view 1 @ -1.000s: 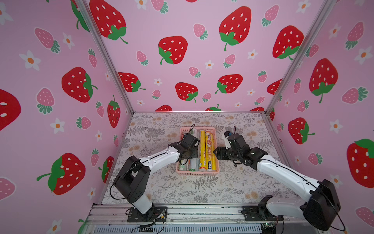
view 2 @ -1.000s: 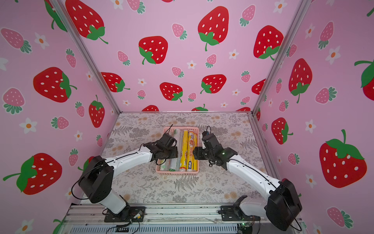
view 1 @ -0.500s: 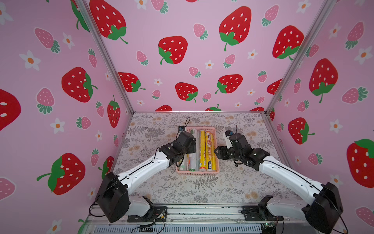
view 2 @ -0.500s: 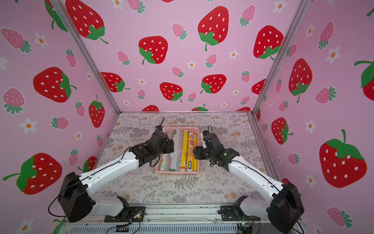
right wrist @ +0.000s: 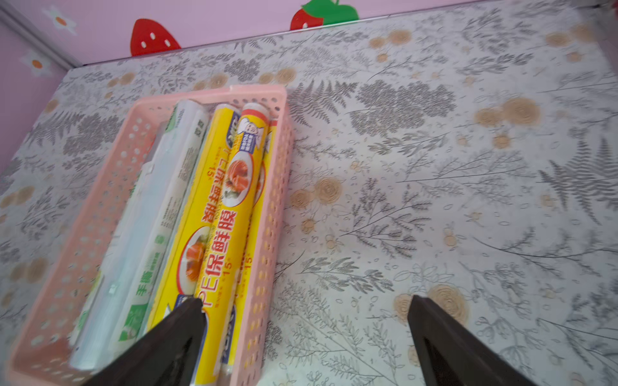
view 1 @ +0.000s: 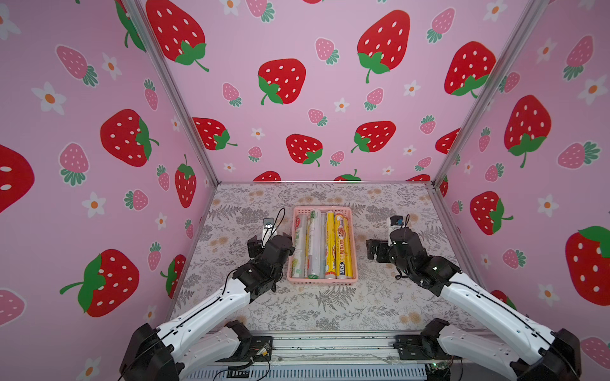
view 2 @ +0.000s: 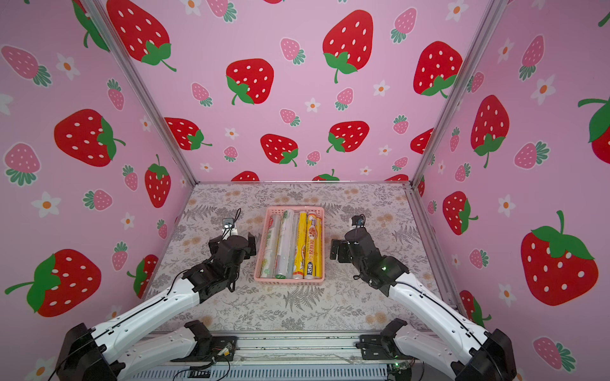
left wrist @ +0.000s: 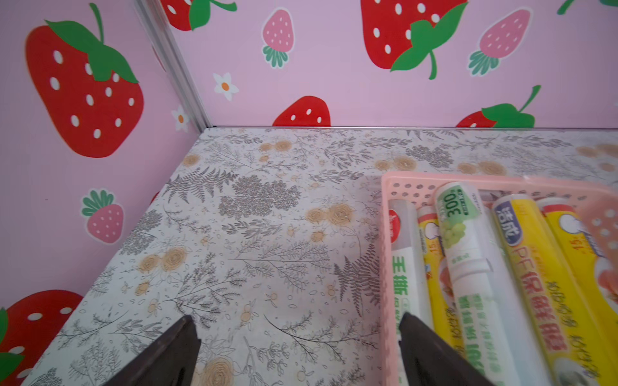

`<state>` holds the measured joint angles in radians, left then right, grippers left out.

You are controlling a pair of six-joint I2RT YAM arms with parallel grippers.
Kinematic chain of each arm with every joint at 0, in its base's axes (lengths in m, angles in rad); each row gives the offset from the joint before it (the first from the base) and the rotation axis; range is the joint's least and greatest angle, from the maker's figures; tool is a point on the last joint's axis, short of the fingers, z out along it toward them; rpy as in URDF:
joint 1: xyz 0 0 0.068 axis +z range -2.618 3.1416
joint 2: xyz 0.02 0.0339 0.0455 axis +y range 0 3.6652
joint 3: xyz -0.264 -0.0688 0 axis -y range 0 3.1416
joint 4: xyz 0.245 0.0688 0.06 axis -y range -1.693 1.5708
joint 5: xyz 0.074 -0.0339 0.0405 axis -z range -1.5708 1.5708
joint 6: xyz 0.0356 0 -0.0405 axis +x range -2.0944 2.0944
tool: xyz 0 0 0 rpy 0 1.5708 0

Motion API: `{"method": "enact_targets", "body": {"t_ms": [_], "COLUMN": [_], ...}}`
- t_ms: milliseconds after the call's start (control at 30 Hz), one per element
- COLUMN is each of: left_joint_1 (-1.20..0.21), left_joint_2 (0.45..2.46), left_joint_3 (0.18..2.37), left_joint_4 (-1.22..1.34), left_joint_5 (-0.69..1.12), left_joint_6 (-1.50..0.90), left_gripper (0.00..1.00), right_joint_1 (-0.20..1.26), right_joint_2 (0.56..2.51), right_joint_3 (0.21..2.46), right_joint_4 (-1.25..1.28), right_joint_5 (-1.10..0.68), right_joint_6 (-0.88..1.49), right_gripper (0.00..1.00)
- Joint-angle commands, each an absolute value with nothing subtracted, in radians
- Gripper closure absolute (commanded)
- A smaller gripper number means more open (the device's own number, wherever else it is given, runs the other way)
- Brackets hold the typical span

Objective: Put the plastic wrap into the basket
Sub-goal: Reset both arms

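Note:
The pink basket (view 1: 321, 281) (view 2: 288, 281) stands mid-table, and plastic wrap rolls lie lengthwise in it. White green-printed rolls (view 1: 315, 244) (view 2: 284, 244) (left wrist: 468, 267) (right wrist: 157, 207) fill the left side, yellow ones (view 1: 341, 244) (view 2: 313, 245) (left wrist: 535, 277) (right wrist: 227, 217) the right. My left gripper (view 1: 270, 239) (view 2: 233, 242) (left wrist: 296, 317) hovers open and empty at the basket's left wall (left wrist: 388, 234). My right gripper (view 1: 388, 245) (view 2: 350, 245) (right wrist: 305, 299) stands open and empty beside the right wall (right wrist: 277, 200).
Floral table covering (view 1: 330, 306) runs bare on both sides of the basket. Pink strawberry walls (view 1: 297, 99) close the back and both sides. The arm bases and a metal rail (view 1: 330, 346) line the front edge.
Both grippers have opened wide and drawn away from the basket, the left one to the left and the right one to the right. The rolls stay in the basket.

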<state>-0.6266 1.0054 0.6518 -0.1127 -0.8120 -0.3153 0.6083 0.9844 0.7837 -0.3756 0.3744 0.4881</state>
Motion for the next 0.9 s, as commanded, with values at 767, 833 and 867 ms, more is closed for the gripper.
{"method": "enact_targets", "body": {"t_ms": [767,833,867], "left_joint_1": [-0.215,-0.205,-0.2], "left_joint_2": [1.238,1.296,1.319], "left_joint_3": [0.344,0.347,0.35], "left_joint_4": [0.687,0.738,0.748], "left_joint_5": [-0.547,-0.547,-0.545], "left_joint_6": [-0.025,-0.028,-0.026], "left_gripper": [0.0,0.0,0.0], "right_joint_1": [0.367,0.314,0.296], "right_joint_2": [1.225,1.277,1.295], "right_joint_3": [0.469,0.461,0.455], "right_joint_4": [0.434,0.483,0.51], "right_joint_5": [0.774,0.748,0.739], "right_joint_6": [0.077,0.076,0.074], "right_gripper": [0.0,0.0,0.0]}}
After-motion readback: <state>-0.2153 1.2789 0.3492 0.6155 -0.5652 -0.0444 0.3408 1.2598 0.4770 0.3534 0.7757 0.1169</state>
